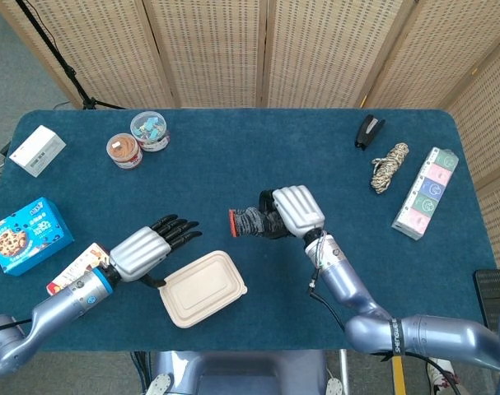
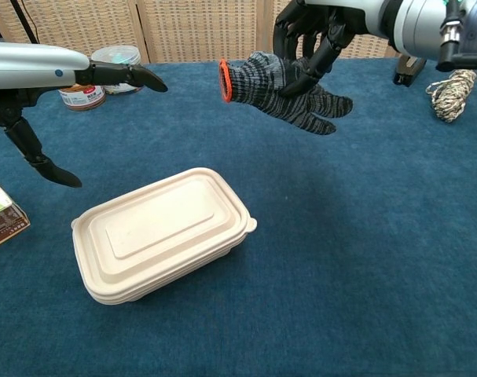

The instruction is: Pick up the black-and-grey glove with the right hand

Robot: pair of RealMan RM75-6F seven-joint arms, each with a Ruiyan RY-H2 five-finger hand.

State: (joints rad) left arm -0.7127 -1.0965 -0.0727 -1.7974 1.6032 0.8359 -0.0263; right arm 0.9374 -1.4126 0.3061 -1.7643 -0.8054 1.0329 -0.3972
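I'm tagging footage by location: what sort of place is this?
Probably a robot test setup, not a home: a blue-covered table ringed by woven folding screens, with unrelated items scattered about, like a stapler and rope.

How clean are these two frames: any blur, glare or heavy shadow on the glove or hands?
Head view: even light, sharp; the black-and-grey knitted glove with an orange cuff sits crisp under the right hand. Chest view: the glove's knit is clear, with only a soft shadow on the blue tablecloth below; the left hand looks slightly soft, the beige lidded food box sharp. No glare in either.
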